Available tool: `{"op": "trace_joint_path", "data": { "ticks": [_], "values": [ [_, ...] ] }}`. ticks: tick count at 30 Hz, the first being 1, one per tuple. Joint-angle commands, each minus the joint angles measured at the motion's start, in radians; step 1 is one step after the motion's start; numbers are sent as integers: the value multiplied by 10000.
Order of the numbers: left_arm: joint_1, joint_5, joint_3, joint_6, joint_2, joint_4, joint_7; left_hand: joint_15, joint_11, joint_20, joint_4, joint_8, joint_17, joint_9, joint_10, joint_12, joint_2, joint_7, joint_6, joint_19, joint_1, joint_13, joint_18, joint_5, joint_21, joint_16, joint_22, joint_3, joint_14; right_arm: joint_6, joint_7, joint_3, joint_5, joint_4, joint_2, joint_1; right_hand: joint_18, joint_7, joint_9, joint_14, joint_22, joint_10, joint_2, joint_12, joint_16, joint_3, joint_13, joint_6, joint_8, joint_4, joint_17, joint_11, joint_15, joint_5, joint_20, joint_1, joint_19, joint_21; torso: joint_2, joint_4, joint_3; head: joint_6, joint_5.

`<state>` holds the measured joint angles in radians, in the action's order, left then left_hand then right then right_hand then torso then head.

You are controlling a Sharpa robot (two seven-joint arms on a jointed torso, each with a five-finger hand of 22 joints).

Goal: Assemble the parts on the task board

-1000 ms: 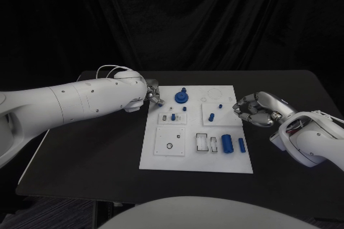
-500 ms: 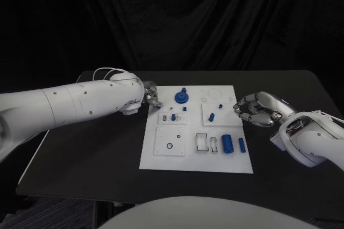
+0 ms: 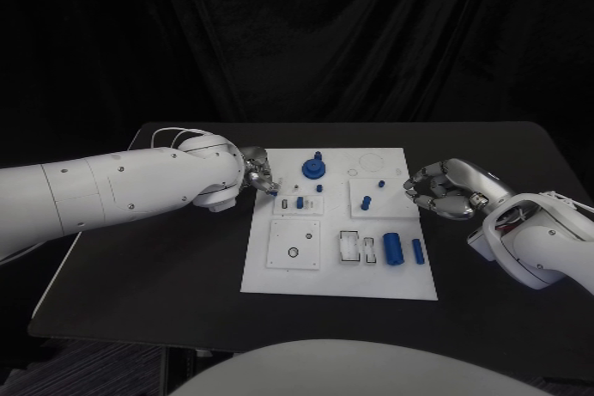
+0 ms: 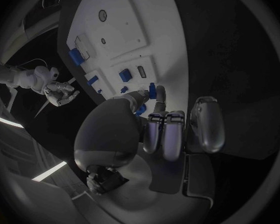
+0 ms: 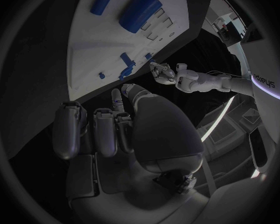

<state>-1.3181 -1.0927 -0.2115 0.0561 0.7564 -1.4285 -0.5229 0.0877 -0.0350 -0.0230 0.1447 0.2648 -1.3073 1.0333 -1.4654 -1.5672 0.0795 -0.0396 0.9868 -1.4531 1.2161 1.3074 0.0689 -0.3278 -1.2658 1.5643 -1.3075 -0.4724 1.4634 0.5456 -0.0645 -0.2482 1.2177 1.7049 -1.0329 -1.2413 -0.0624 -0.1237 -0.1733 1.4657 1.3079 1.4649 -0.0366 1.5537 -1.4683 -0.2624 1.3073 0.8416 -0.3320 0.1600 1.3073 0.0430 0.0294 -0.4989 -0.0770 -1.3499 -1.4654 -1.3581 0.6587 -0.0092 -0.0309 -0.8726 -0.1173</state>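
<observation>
The white task board (image 3: 372,280) lies mid-table. My left hand (image 3: 257,174) hovers at the board's far left edge. It pinches a small blue peg (image 4: 152,90) between thumb and finger, just over the board (image 4: 134,30). My right hand (image 3: 439,190) hangs beside the board's right edge, fingers curled in on nothing, as the right wrist view shows (image 5: 115,129). On the board stand a round blue knob (image 3: 313,167) and small blue pegs (image 3: 366,202). A thick blue cylinder (image 3: 391,248) and a thin blue bar (image 3: 419,251) lie at its near right.
The black table (image 3: 161,267) has bare room on both sides of the board. A white inset with a small ring (image 3: 293,241) sits at the board's near left. Two pale outlined slots (image 3: 359,246) lie beside the cylinder.
My left hand has drifted slightly nearer to me along the board's left edge, still pinching the peg, and has risen a little. The right hand has stayed put.
</observation>
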Motion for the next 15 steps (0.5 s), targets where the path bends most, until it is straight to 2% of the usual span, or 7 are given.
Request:
{"op": "trace_joint_path", "data": {
  "ticks": [1, 5, 11, 15],
  "values": [
    [-26, 350, 8, 396, 74, -227, -362, 77, -95, 47, -157, -23, -2635, 19, -1054, -36, 25, 113, 132, -6, -126, 2634, -37, 48, 10, 65, -1771, -218, 1074, -7, -110, 5, 4, 16, -24, 2, 42, -19, -13, 795, 1505, 571, -17, -32, 61, -79, 2068, -54, 41, -5, 1545, -8, 31, -27, 44, -3, -174, 56, -10, -4, -7, 0, 2],
    [-24, 367, 8, 538, 122, -362, -405, 78, -91, 49, -144, -25, -2635, 34, -1054, -36, 28, 106, 133, 2, -206, 2634, -32, 92, 38, 65, -1763, -282, 1074, -5, -121, 5, 3, 23, -30, 2, 42, -19, -13, 795, 1505, 571, -17, -32, 61, -79, 2068, -54, 41, -5, 1545, -8, 31, -27, 44, -3, -174, 56, -17, 6, -15, 0, 6],
    [-14, 378, 7, 706, 131, -478, -330, 73, -84, 48, -94, -31, -2635, 67, -1054, -36, 32, 100, 133, 32, -393, 2634, -16, 243, 126, 65, -1739, -369, 1074, -12, -125, 5, -2, 28, -26, 2, 42, -19, -13, 795, 1505, 571, -17, -32, 61, -79, 2068, -54, 41, -5, 1545, -8, 31, -27, 44, -3, -174, 56, -4, -6, 4, 0, -2],
    [-8, 380, 7, 748, 86, -469, -257, 72, -83, 48, -84, -32, -2635, 76, -1054, -36, 26, 99, 134, 32, -431, 2634, -16, 283, 128, 65, -1738, -384, 1074, -16, -118, 5, -29, 26, -17, 2, 42, -19, -13, 795, 1505, 571, -17, -32, 61, -79, 2068, -54, 41, -5, 1545, -8, 31, -27, 44, -3, -174, 56, 0, -14, 0, 0, -16]
  ]
}}
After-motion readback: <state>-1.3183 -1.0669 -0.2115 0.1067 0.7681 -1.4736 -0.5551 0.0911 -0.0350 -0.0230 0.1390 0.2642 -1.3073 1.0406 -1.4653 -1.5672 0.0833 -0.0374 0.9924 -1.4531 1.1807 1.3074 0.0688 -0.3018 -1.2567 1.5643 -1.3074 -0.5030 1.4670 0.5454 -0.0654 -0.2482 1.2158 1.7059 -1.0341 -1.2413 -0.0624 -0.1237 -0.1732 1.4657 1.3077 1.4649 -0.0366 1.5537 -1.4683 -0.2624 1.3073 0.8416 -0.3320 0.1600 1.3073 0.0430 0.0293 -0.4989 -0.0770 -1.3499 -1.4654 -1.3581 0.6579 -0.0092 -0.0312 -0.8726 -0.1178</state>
